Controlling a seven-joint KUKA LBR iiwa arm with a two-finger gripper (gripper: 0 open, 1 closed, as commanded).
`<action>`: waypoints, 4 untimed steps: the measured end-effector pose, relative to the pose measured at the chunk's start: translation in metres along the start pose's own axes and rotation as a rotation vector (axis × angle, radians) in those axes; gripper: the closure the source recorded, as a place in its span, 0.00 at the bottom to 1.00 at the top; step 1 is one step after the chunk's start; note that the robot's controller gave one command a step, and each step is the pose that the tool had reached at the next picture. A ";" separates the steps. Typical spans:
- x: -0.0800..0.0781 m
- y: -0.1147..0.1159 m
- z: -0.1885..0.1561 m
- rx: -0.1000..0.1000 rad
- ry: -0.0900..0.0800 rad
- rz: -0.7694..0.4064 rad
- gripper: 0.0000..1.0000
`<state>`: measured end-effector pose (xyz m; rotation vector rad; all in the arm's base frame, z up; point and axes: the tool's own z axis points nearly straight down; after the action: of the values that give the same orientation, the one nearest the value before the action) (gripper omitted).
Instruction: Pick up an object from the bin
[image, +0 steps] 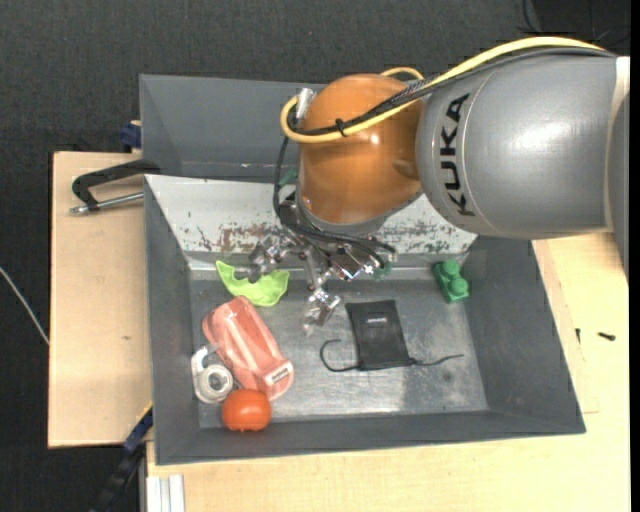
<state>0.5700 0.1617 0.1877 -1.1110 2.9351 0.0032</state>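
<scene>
The gripper (320, 305) hangs low in the middle of the bin (520, 330), under the arm's orange cover, over a bare patch of floor; whether it is open or closed I cannot tell, and nothing can be seen caught in it. Just to its right lies a black pouch (377, 335), flat on the floor, with a thin cord (335, 358) trailing from it; just to its left lies a green curved piece (255, 283); which of the two is meant, the view does not settle. Further off, toward the near left corner, a pink packet (245, 345), a small roll (213, 378) and a red ball (245, 410) sit close together; a green block (452, 281) lies apart at the right. Every one of these appears to rest on the floor; so, as I judge it, the pick is not yet made: the closing on a thing, the lift and the carrying out of the bin are all left to do.
</scene>
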 end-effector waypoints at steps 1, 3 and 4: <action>-0.017 0.010 0.002 0.003 -0.003 -0.171 0.00; -0.049 0.018 0.101 0.017 -0.032 -0.766 1.00; -0.049 0.018 0.100 0.017 -0.032 -0.766 1.00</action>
<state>0.5954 0.2082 0.0875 -2.1032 2.2815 -0.0065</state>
